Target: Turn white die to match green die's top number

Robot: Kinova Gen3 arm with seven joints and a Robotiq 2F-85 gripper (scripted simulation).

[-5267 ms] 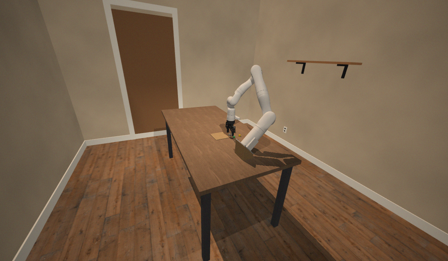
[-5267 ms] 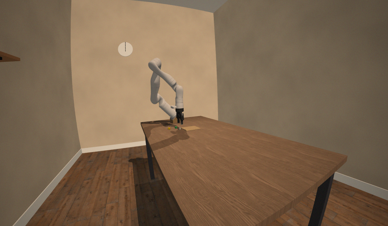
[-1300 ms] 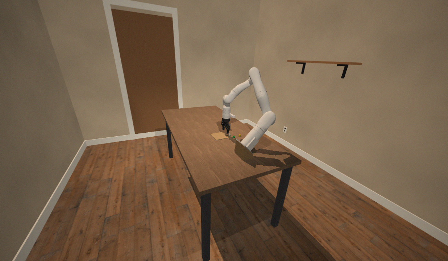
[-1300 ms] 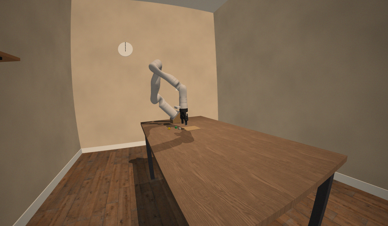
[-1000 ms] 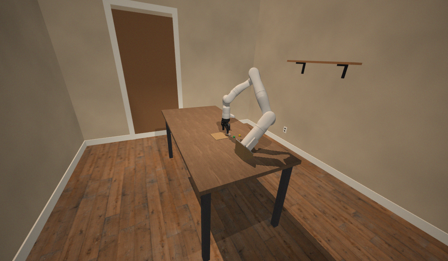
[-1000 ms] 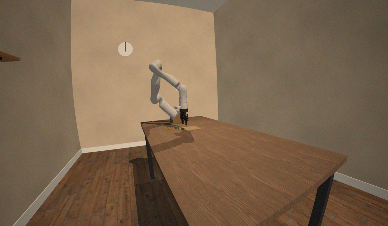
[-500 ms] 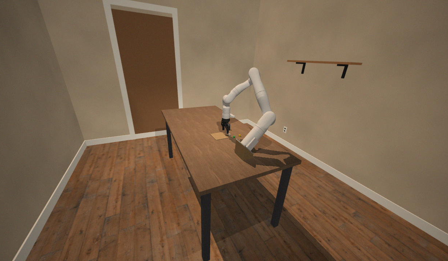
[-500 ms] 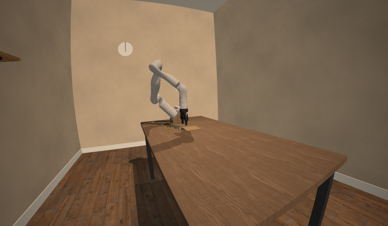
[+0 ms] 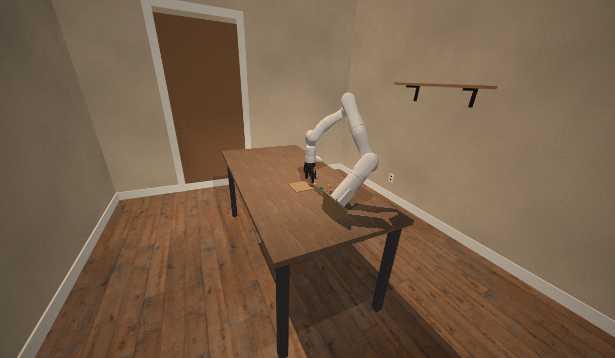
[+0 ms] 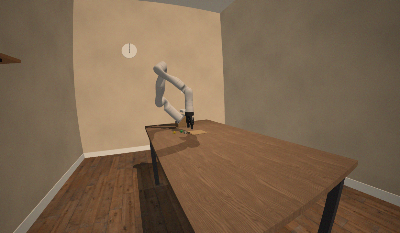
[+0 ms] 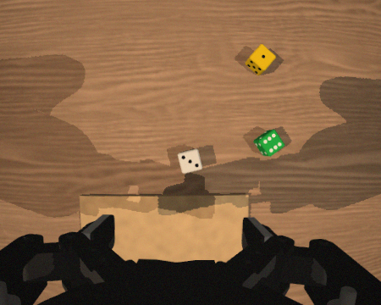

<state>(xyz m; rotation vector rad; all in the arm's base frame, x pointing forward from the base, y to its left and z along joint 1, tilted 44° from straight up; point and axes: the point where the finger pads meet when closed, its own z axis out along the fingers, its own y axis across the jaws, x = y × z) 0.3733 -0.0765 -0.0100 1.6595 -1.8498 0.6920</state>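
The white die [image 9: 315, 184] [image 10: 185, 132] [image 11: 190, 161] rests on the table just off the mat's edge, with three pips on top. The green die [image 9: 321, 187] [image 10: 181, 131] [image 11: 268, 143] lies beside it on the table, showing two rows of three pips on top. The yellow die [image 9: 328, 185] [image 10: 174, 132] [image 11: 262, 56] lies farther from the mat, with one pip on top. The tan mat [image 9: 299, 187] [image 10: 199, 132] [image 11: 224, 243] lies flat, partly hidden by the gripper in the wrist view. My gripper [image 9: 309, 179] [image 10: 190, 127] [image 11: 179, 230] is open and empty, above the mat's near-die side.
The wooden table [image 9: 273, 213] [image 10: 241, 162] carries the dice and mat. The arm's base block [image 9: 334, 210] [image 10: 180, 124] stands close to the dice. Shadows of the arm and gripper fall across the table around the dice. No die touches another.
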